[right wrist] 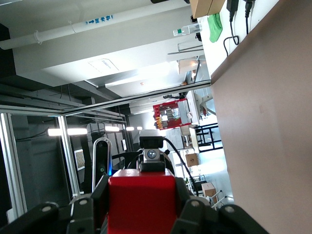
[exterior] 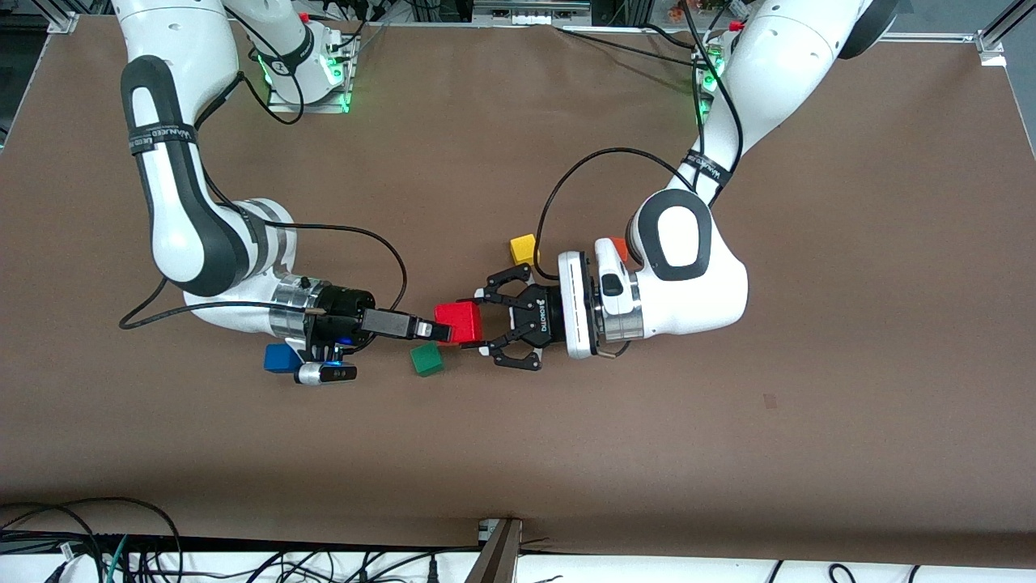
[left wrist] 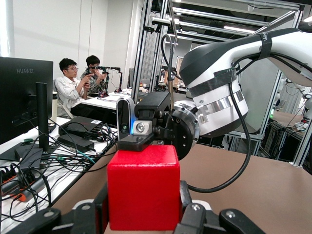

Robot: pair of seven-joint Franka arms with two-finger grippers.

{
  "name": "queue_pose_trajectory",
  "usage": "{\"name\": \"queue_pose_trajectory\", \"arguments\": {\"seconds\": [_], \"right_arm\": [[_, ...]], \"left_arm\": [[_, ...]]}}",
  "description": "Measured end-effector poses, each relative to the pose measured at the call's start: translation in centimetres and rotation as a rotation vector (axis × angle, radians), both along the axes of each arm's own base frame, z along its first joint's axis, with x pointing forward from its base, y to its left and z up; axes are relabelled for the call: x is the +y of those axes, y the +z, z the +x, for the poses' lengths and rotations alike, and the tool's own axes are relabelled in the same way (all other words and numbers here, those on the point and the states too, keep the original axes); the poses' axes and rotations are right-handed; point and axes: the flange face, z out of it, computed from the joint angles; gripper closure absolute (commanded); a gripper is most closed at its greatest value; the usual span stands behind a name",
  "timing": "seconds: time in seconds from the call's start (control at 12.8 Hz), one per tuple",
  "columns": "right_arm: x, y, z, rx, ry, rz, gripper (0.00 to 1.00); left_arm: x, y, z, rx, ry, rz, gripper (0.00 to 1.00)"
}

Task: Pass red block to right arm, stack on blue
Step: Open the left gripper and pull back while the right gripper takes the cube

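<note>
The red block [exterior: 458,321] hangs above the middle of the table, held from both ends. My left gripper [exterior: 478,324] is shut on it, its black linkage fingers [left wrist: 100,207] pressing two opposite faces [right wrist: 141,202]. My right gripper [exterior: 441,330] meets the block from the right arm's end and is shut on it too. One slim finger [left wrist: 136,142] lies flat on the face of the red block [left wrist: 144,187] that shows uppermost in the left wrist view. The blue cube [exterior: 279,357] sits on the table under the right wrist, partly hidden by it.
A green cube [exterior: 426,359] lies on the table just nearer the front camera than the held block. A yellow cube [exterior: 524,248] sits beside the left wrist, farther from the camera. An orange cube [exterior: 619,245] peeks out from under the left forearm. A black cable [exterior: 380,243] loops over the table by the right wrist.
</note>
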Motion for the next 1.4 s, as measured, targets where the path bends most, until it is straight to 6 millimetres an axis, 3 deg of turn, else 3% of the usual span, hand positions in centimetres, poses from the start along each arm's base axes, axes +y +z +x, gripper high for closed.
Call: {"name": "queue_pose_trajectory", "arguments": {"seconds": [0.23,0.55,0.7,0.86,1.09,1.4], "right_arm": [[-0.3,0.0,0.1,0.002,-0.004,0.0,1.0],[-2.1,0.2,0.8,-0.003,-0.019,0.009,1.0],[-4.1,0.8,1.4,-0.031,0.006,-0.006,1.0],[-7.8,1.0,1.9,-0.072,0.06,-0.098,1.0],[-12.8,2.1,2.5,-0.127,0.132,-0.256,1.0],[-16.8,2.4,2.7,-0.169,0.218,-0.536,1.0]], "left_arm": [[0.0,0.0,0.0,0.019,0.003,-0.002,0.0],[0.0,0.0,0.0,0.037,0.006,-0.004,0.0],[0.0,0.0,0.0,0.039,0.007,-0.004,0.0],[0.7,-0.1,0.5,0.034,0.019,0.007,0.0],[3.3,-1.0,1.7,0.017,0.046,0.073,0.0],[10.3,-1.5,4.2,0.075,0.047,0.31,0.0]]}}
